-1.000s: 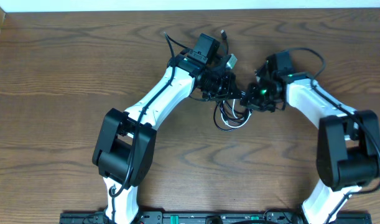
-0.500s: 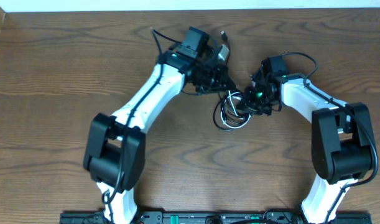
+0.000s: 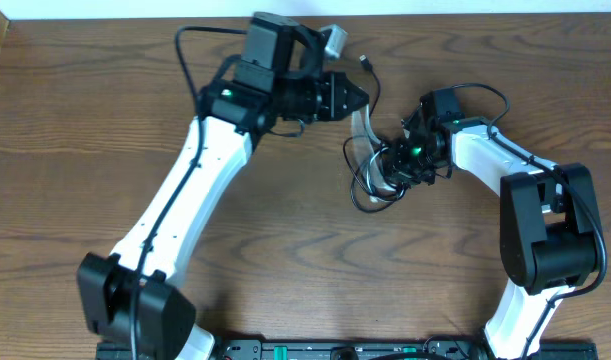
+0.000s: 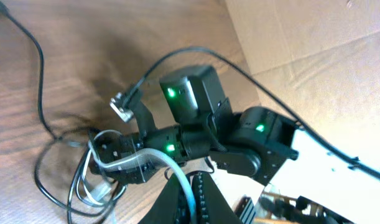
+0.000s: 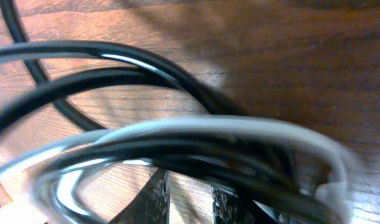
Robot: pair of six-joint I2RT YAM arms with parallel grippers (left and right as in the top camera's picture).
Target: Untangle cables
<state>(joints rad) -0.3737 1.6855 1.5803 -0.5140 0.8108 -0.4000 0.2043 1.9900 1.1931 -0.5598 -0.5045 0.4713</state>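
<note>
Pinching the white cable [image 4: 149, 155] in my left gripper [image 4: 191, 184], near the black cable [image 4: 39, 74]; my right gripper [image 3: 395, 165] sits among its loops, grip impossible to tell.

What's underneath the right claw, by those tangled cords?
Loops of the white cable and black cable, with the wooden table below. How they cross beneath the right gripper is covered.

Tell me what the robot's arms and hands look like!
The left arm and right arm are white tubes with chunky black joints. The left hand and right hand are black. Thin black wires loop off them, and tiny green lights glow by the right hand.
</note>
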